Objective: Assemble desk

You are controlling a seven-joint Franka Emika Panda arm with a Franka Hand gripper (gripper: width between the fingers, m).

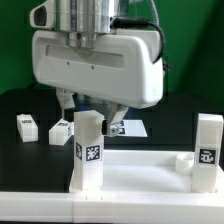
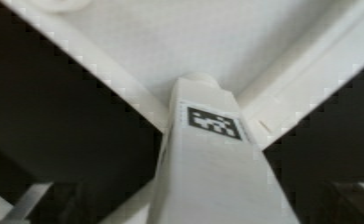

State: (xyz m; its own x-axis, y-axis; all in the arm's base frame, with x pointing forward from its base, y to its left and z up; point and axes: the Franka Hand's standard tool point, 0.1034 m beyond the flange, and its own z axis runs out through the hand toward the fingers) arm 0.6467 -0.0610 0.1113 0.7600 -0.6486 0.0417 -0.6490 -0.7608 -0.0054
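The gripper hangs pointing straight down, jaws spread apart, over the upright leg at the tabletop corner.

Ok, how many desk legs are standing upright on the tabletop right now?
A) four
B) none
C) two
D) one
C: the exterior view shows two upright on the tabletop, a first leg towards that view's left and a second leg at its right edge.

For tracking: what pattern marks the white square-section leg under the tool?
A black-and-white square tag, clearest in wrist view.
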